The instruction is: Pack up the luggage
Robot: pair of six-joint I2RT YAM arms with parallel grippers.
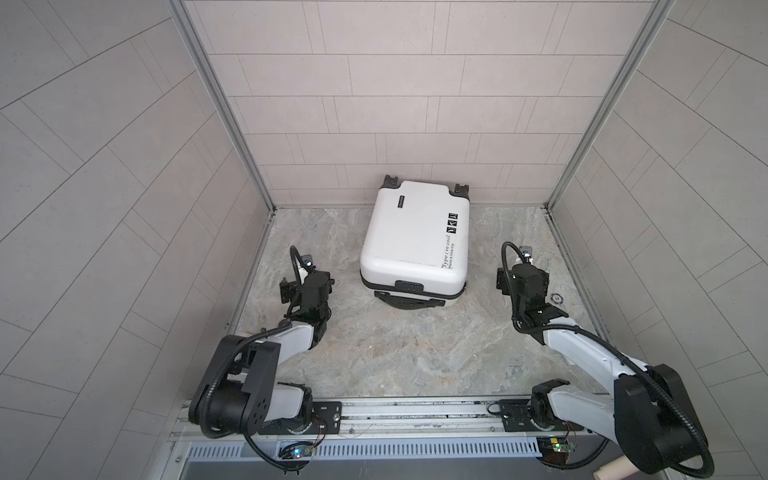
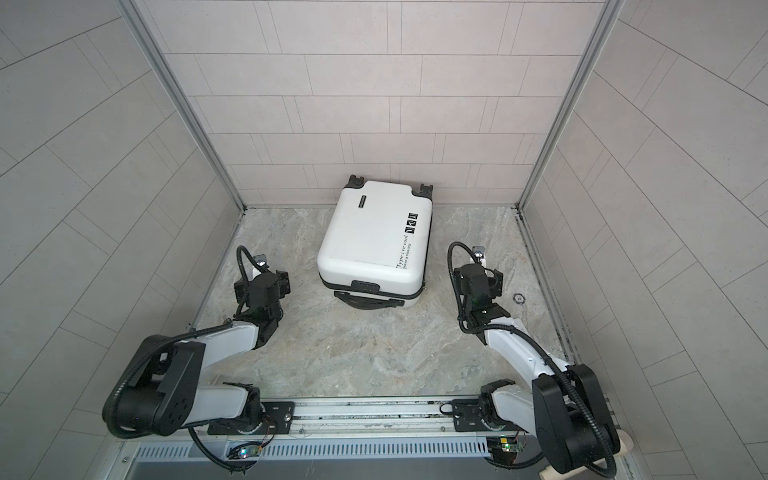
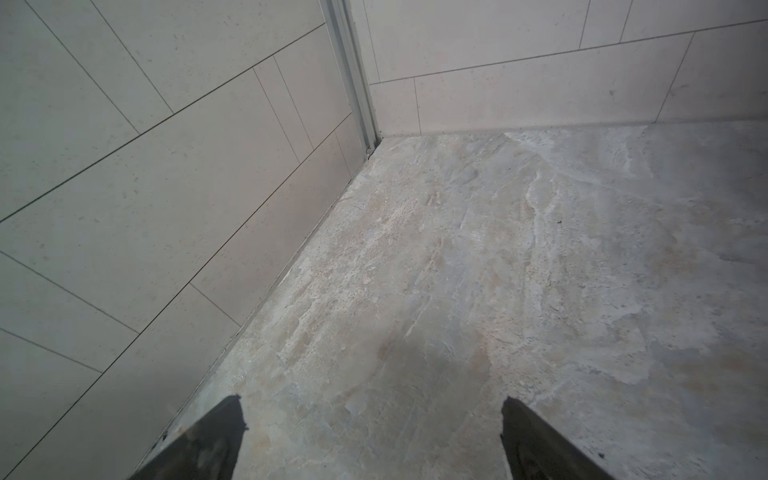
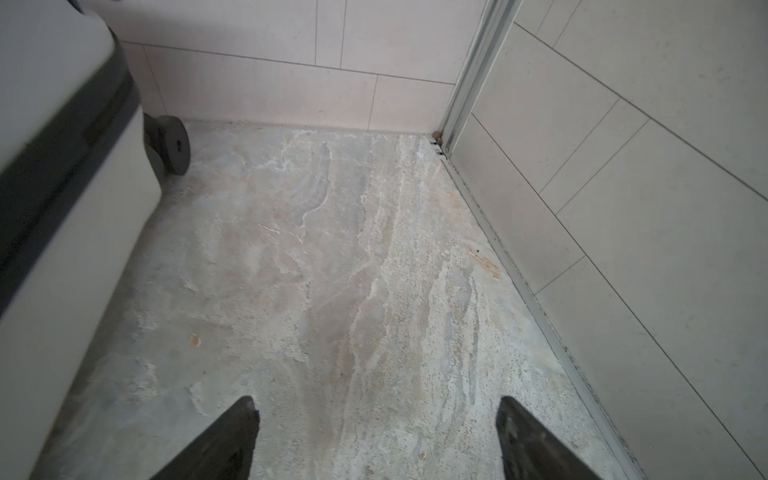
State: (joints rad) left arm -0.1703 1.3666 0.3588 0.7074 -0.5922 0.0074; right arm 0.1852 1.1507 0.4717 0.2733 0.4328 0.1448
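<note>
Two pairs spread wide, left fingers (image 3: 208, 449) and right fingers (image 4: 224, 444) holding nothing, white luggage (image 1: 415, 232) between them.

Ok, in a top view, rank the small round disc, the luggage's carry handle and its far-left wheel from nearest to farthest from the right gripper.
1. small round disc, just right of the right gripper.
2. carry handle, at the near end of the luggage, off to the left.
3. far-left wheel, by the back wall.

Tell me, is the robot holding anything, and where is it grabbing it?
Nothing is held. The left gripper and the right gripper are both open and empty, clear of the suitcase.
</note>
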